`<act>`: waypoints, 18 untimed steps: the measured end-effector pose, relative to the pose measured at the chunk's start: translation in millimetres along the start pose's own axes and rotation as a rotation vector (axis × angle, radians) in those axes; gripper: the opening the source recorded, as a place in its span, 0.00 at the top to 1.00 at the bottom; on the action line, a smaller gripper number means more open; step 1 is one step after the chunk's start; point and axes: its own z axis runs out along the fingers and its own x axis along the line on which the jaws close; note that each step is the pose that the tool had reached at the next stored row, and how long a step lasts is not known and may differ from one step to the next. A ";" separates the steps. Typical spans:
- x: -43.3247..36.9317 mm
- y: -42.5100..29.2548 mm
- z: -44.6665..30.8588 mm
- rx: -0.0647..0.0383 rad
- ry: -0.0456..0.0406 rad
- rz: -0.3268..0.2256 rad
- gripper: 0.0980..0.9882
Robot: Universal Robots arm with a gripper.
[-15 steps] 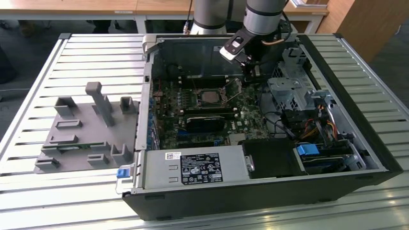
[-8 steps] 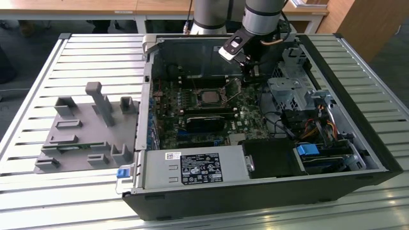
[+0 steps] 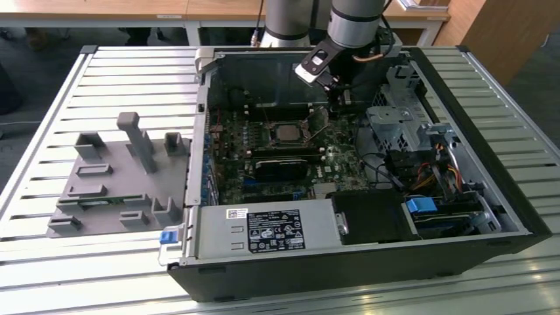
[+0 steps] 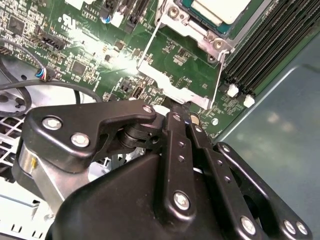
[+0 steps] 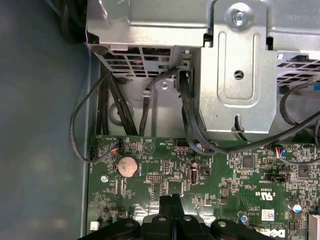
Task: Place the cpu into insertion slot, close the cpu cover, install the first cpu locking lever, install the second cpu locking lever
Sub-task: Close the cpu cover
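The cpu (image 3: pixel 287 133) lies flat with its silvery top up in the insertion slot (image 3: pixel 272 125), on the green board inside the open computer case. In the second wrist view the cpu (image 4: pixel 220 9) sits inside the slot's metal rim (image 4: pixel 197 31). The cpu cover (image 4: pixel 175 82) is swung open on the side nearer my fingers, with two thin wire levers (image 4: pixel 220 75) beside it. In the exterior view my gripper (image 3: pixel 338 98) hangs just to the right of the slot. In both wrist views the fingers (image 4: pixel 173 120) are pressed together, nothing between them; in the second, the fingertips (image 5: pixel 170 199) are just short of the cover's edge.
A black module (image 3: pixel 280 167) lies in front of the slot. Long memory slots (image 4: pixel 270 55) run beside it. A metal drive cage (image 5: pixel 235 75) with cables (image 5: pixel 187 125) stands to the exterior view's right. A grey fixture (image 3: pixel 122 177) sits on the slatted table (image 3: pixel 88 275) at the left.
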 end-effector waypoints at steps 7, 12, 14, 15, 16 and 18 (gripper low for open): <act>0.2 -8.8 -0.2 0.000 0.0000 0.000 0.99; 0.0 -16.9 -0.4 0.000 0.0001 0.000 0.99; -0.1 -20.6 -0.5 0.000 0.0000 0.000 0.99; -0.2 -22.0 -0.6 0.000 0.0000 0.000 0.99; -0.2 -22.8 -0.6 0.000 0.0001 0.000 0.99; -0.2 -24.2 -0.6 0.000 0.0001 0.000 0.99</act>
